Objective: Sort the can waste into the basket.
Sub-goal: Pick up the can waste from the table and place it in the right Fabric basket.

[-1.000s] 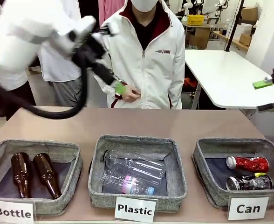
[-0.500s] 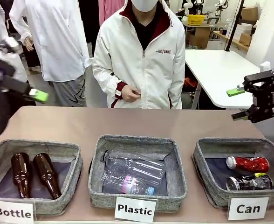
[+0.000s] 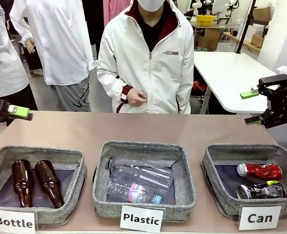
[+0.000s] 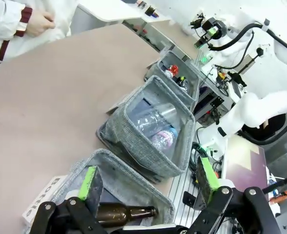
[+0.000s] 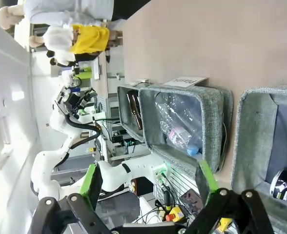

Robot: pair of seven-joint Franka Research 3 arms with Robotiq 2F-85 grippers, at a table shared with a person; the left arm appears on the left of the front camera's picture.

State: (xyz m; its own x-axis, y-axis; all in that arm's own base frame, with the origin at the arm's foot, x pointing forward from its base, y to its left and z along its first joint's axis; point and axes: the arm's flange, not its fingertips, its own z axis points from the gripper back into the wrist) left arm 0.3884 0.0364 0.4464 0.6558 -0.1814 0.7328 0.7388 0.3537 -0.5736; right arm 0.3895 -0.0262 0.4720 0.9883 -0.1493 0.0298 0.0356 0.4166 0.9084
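Front view: both cans, red [image 3: 260,171] and black [image 3: 260,190], lie in the basket [image 3: 213,181]; the left gripper [image 4: 146,181] and right gripper [image 3: 255,107] hang empty, fingers spread, so sorting looks done and nothing remains to pick.

red can [image 3: 259,171]: crushed, on its side in my basket
black can [image 3: 260,190]: crushed, just nearer
basket [image 3: 216,179]: grey, signed "Can"

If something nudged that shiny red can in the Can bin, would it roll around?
Probably not far: the red can looks crushed and dented, so it would likely wobble, not roll. It lies on its side beside the black can, inside the basket, whose walls should stop it.
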